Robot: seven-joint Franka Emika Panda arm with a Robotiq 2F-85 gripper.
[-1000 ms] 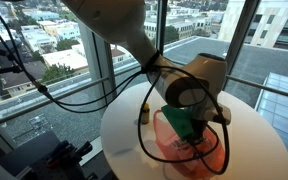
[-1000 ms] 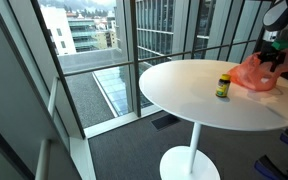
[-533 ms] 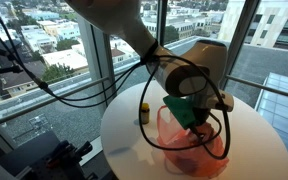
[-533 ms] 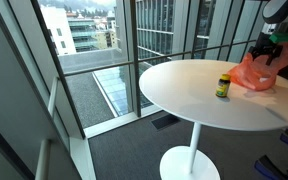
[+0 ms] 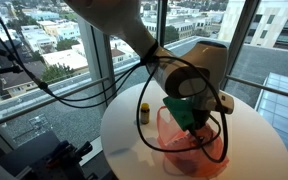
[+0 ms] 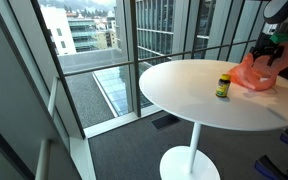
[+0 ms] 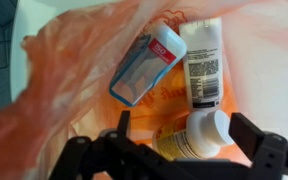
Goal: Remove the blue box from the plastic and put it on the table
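Wrist view shows you your gripper (image 7: 181,128) with the jaws wide apart and holding nothing, over the orange plastic bag (image 7: 64,85). The blue box (image 7: 144,68) lies inside the bag, just beside a white bottle (image 7: 202,65). In both exterior views a small yellow bottle (image 5: 144,113) (image 6: 223,86) stands on the round table (image 5: 259,145), near the bag.

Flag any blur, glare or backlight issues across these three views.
Wrist view: soft overall; the gripper is dark and blurred up close, the blue box label is barely legible, and the plastic bag is washed out toward the top. Both exterior views: bright windows behind, even daylight on the table, and low resolution with small detail lost.
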